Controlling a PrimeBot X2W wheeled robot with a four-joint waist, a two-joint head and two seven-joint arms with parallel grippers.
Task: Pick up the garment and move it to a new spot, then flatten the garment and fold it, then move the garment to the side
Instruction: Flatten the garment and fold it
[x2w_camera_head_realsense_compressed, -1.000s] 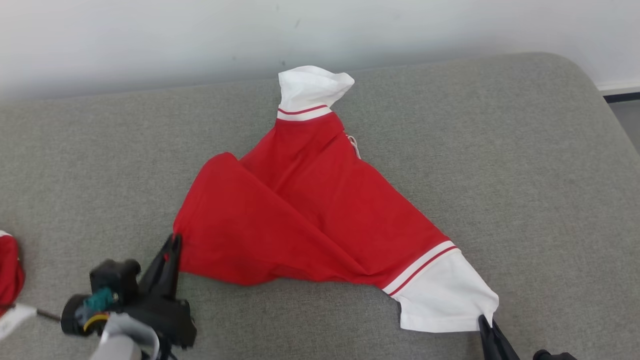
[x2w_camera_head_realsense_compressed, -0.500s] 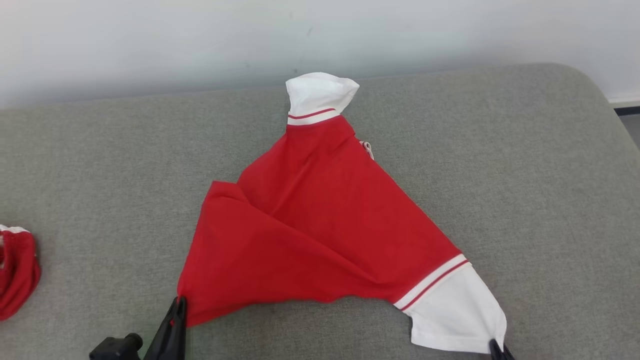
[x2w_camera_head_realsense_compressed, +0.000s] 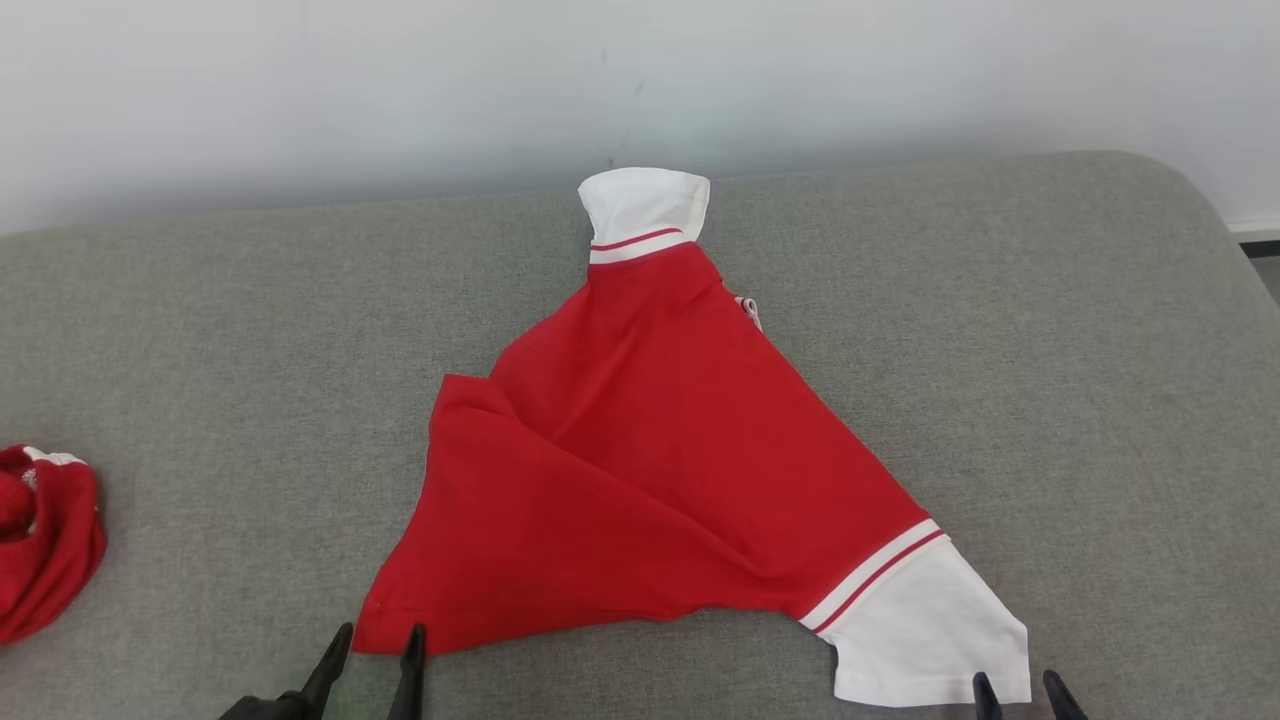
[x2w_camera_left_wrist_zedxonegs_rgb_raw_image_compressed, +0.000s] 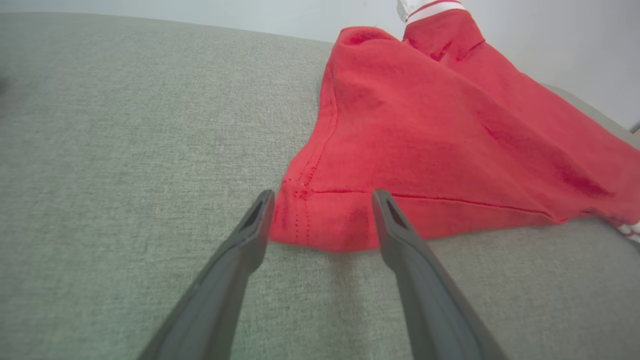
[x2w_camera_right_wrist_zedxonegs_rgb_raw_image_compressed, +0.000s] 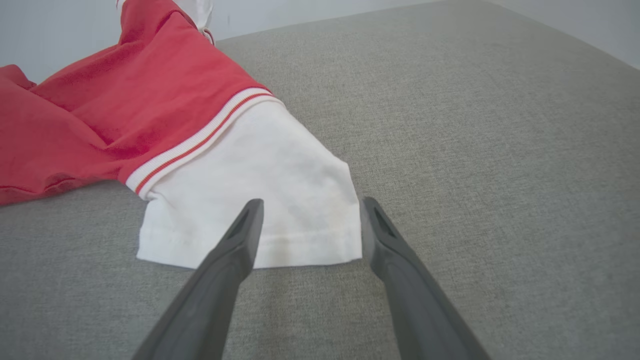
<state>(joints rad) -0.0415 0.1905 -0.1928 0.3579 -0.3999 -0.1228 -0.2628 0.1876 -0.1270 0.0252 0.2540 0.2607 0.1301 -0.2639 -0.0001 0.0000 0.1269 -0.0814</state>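
Garment (x2w_camera_head_realsense_compressed: 650, 470) lying free, left claw (x2w_camera_head_realsense_compressed: 380, 632), right claw (x2w_camera_head_realsense_compressed: 1015, 680) splayed

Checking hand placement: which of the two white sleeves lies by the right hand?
The near sleeve, flat at the open right hand; the other sleeve lies far back by the wall.

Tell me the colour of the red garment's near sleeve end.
White fabric sleeve end, best seen in right wrist view.

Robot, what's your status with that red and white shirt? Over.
Left gripper open at red corner of garment; right gripper open at its white sleeve. Garment down on grey cushion, unfolded. Another red bundle far left, clear of it.
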